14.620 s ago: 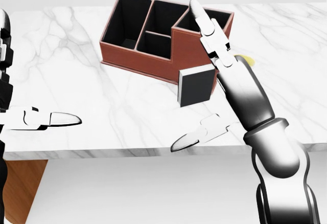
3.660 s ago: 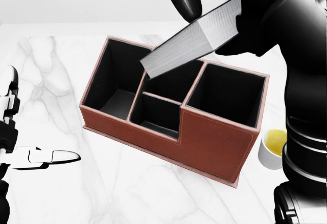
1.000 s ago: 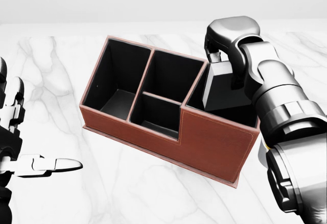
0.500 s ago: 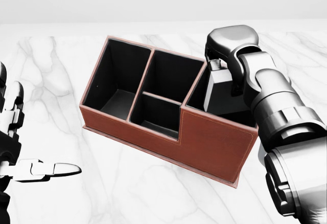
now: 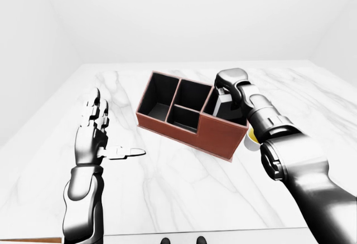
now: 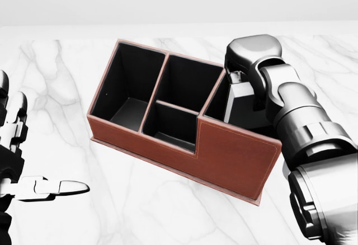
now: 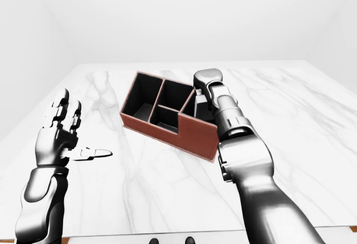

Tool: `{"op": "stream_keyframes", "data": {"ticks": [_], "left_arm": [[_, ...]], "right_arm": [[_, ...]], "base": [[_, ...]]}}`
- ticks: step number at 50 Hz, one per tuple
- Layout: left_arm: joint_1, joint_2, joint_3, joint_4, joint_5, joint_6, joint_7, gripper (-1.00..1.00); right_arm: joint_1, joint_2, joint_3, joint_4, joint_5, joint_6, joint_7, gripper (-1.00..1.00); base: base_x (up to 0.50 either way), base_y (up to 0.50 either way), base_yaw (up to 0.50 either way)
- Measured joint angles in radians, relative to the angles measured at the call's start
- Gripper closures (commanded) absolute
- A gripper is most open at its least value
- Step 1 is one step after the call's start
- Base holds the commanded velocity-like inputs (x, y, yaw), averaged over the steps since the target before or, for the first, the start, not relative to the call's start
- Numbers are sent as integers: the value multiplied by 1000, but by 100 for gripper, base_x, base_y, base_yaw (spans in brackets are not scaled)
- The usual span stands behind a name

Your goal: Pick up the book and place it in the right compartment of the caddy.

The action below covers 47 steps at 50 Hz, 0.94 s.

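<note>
The brown caddy (image 6: 224, 155) with black insides lies at an angle on the white marble table (image 6: 84, 217). A dark book (image 6: 243, 108) stands upright inside its right, tallest compartment, with the lower part hidden by the caddy wall. My right gripper (image 6: 238, 83) reaches down into that compartment from above and is shut on the book's top edge; the wrist covers most of its fingers. At the left of the head view my left gripper (image 6: 50, 139) stays open, thumb pointing right, well apart from the caddy.
A small white cup with yellow contents (image 5: 252, 139) stands just right of the caddy, partly behind my right forearm. The table's near edge (image 5: 167, 236) runs along the bottom of the left-eye view.
Over the last second the right hand and book have sunk slightly deeper into the right compartment. The left hand has drifted a little downward. Much earlier the book was held above the caddy.
</note>
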Motion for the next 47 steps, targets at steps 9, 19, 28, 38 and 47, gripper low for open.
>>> {"op": "stream_keyframes", "data": {"ticks": [9, 19, 28, 38, 47], "left_arm": [[1, -1, -2, -1, 1, 0, -1, -100], [4, -3, -5, -11, 4, 0, -2, -100], [7, -5, -6, -24, 6, 0, -2, -100], [9, -7, -5, -36, 7, 0, -3, -100], [9, -8, -6, -43, 8, 0, -2, -100]], "right_arm": [[-1, -1, 1, -2, -12, 0, -12, -100], [-11, -5, 2, -10, -27, 0, -31, -100], [-25, -10, 1, -17, -32, 0, -34, -100], [-37, -16, 0, -23, -31, 0, -28, -100], [-53, -24, 0, -32, -23, 0, -13, -100]], "base": [[0, 0, 0], [0, 0, 0], [0, 0, 0], [0, 0, 0], [0, 0, 0]]}}
